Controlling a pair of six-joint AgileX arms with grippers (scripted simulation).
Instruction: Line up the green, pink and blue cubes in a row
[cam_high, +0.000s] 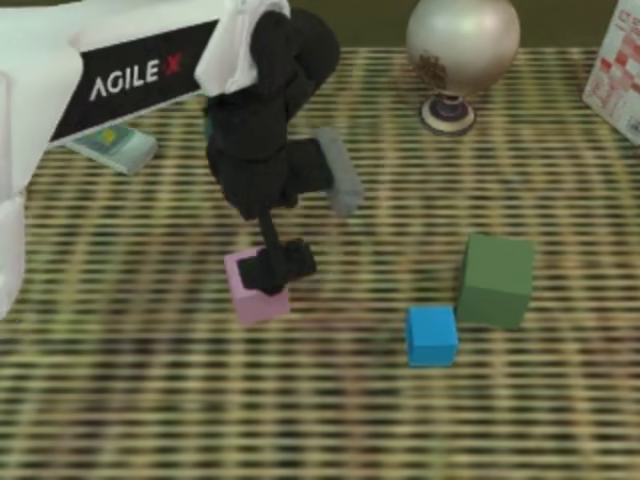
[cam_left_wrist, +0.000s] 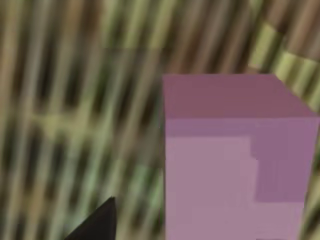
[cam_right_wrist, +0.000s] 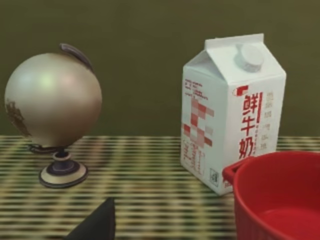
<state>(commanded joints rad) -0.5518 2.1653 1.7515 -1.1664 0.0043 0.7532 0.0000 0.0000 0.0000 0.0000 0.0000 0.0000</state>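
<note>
Fingers of my left gripper (cam_high: 272, 268) sit over the pink cube (cam_high: 256, 290); I cannot tell their spread. Woven green-tan mat (cam_high: 150, 400) covers the table. Blue cube (cam_high: 432, 335) touches the green cube (cam_high: 496, 280), right of centre. Globe (cam_high: 462, 45) and milk carton (cam_right_wrist: 231, 110) stand at the far edge.

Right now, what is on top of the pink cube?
The left gripper sits over the pink cube, covering most of its top in the top view. Its fingers' grip cannot be seen. The left wrist view shows the cube close, resting on the woven mat.
</note>
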